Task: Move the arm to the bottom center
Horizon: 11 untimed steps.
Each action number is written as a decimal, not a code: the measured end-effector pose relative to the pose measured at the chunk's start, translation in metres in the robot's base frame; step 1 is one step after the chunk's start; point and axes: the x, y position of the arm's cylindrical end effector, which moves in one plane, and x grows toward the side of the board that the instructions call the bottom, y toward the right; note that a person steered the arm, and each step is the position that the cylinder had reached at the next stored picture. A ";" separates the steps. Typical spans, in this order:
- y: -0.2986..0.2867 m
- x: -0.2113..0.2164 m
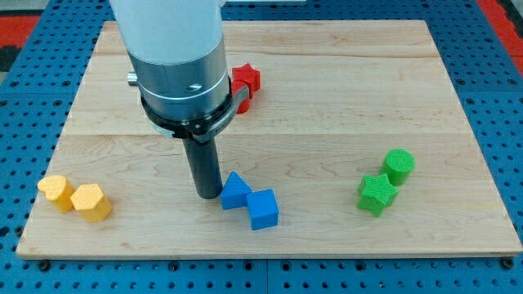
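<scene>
My tip (207, 194) rests on the wooden board (327, 98), left of the view's centre and a bit below the middle. It sits just left of a blue triangular block (235, 190), close to touching it. A blue cube (263, 209) lies right beside that block, toward the view's bottom right. The arm's wide body (176, 65) rises above the rod and hides part of the board behind it.
A red block (246, 80) lies near the view's top, partly hidden by the arm. Two yellow blocks (55, 192) (91, 202) sit at the bottom left. A green cylinder (400, 166) and a green star-shaped block (377, 194) sit at the right.
</scene>
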 end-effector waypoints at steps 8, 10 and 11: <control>0.003 0.000; 0.004 0.078; 0.054 0.079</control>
